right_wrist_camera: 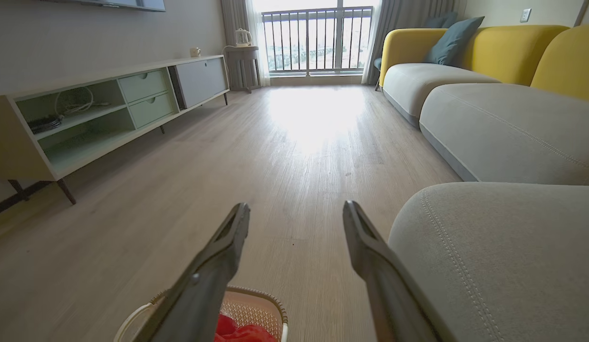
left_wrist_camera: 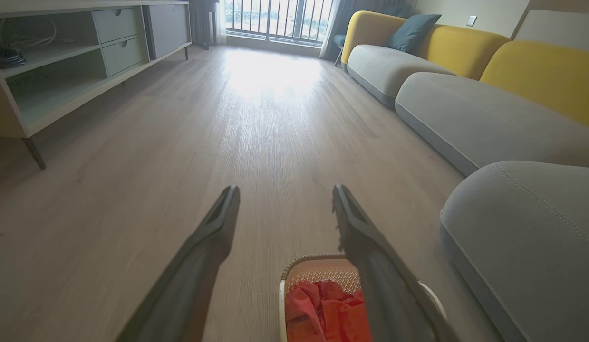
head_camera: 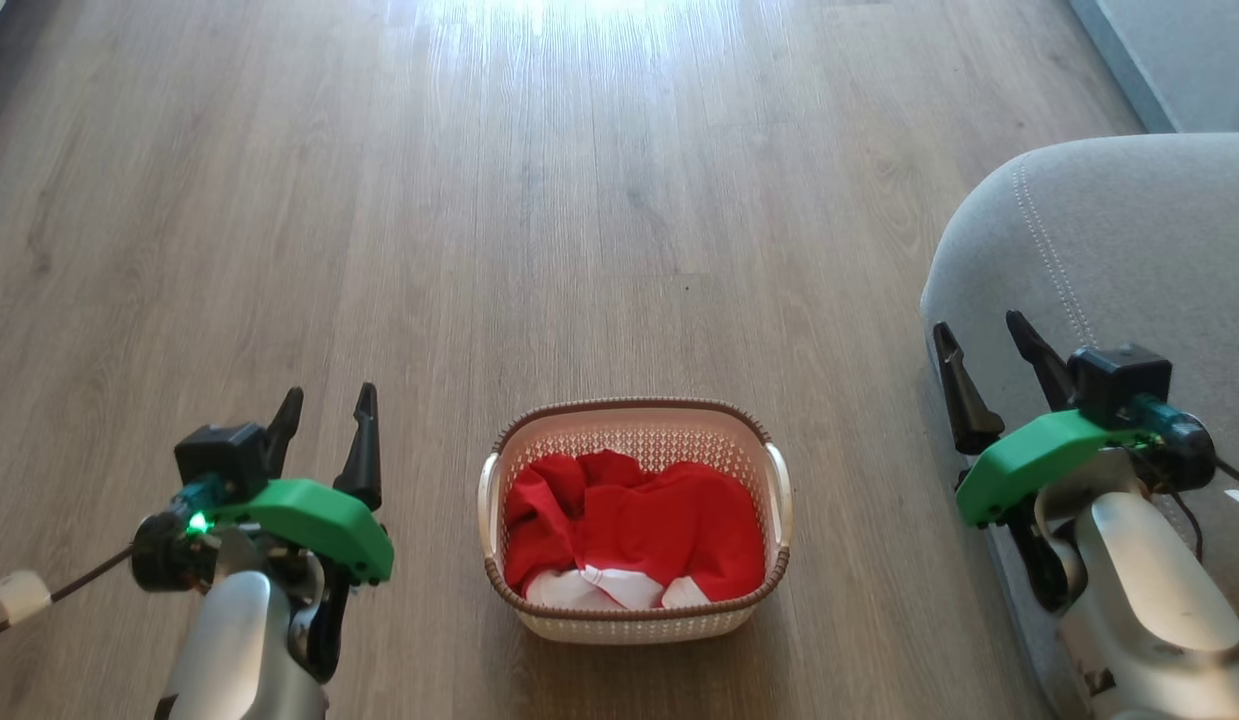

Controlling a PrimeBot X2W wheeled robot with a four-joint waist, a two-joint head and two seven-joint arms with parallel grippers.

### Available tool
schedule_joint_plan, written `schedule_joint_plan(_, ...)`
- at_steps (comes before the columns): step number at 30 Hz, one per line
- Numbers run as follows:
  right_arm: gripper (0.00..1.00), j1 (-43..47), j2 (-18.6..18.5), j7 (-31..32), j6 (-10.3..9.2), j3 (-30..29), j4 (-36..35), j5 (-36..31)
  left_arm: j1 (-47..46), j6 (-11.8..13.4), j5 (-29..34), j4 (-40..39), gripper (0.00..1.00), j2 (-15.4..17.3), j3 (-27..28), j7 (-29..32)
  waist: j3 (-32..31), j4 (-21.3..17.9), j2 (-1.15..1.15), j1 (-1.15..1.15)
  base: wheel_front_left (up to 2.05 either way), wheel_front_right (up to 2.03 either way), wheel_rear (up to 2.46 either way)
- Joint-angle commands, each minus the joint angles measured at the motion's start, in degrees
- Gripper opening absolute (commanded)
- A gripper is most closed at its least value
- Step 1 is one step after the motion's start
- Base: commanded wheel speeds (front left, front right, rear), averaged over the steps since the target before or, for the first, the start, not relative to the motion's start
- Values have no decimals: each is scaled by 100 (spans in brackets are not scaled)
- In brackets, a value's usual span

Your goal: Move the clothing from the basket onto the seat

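The red clothing [head_camera: 634,530] with white parts lies bunched inside the cream basket [head_camera: 634,420], which stands on the wooden floor straight ahead. The grey seat [head_camera: 1119,240] with its double stitching rises at the right. My left gripper [head_camera: 324,405] hovers open to the left of the basket, holding nothing. My right gripper [head_camera: 984,335] stands open to the right of the basket, in front of the seat's rounded corner. The left wrist view shows the basket [left_wrist_camera: 318,263] and clothing [left_wrist_camera: 323,308] low between its fingers, the seat [left_wrist_camera: 527,228] at right. In the right wrist view the basket [right_wrist_camera: 256,308] sits at the bottom.
A long pale TV cabinet [right_wrist_camera: 99,118] on thin legs runs along the far left wall. More grey and yellow sofa sections [right_wrist_camera: 503,114] with a teal cushion line the right side. A balcony window [right_wrist_camera: 318,40] closes the far end of the floor.
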Motion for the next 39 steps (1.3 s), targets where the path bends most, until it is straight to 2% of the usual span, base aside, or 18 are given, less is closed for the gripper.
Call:
schedule_joint_plan(1,100,-307,-72,-91,0,124,-124,-166,-357,45,165,-139,100,106,125,-92,-4,-2,0,0,0,0,0)
schedule_joint_plan(26,100,-382,44,-126,0,-98,29,-470,-367,136,165,-32,100,108,121,-127,53,-9,0,0,0,0,0)
schedule_joint_plan(32,100,-411,87,-126,0,-148,-143,-495,-311,147,72,-29,100,108,106,-127,189,-79,0,0,0,0,0)
schedule_joint_plan(39,100,-518,100,-126,0,-189,-566,-535,-322,169,-98,-43,100,108,-171,-127,632,-215,0,0,0,0,0)
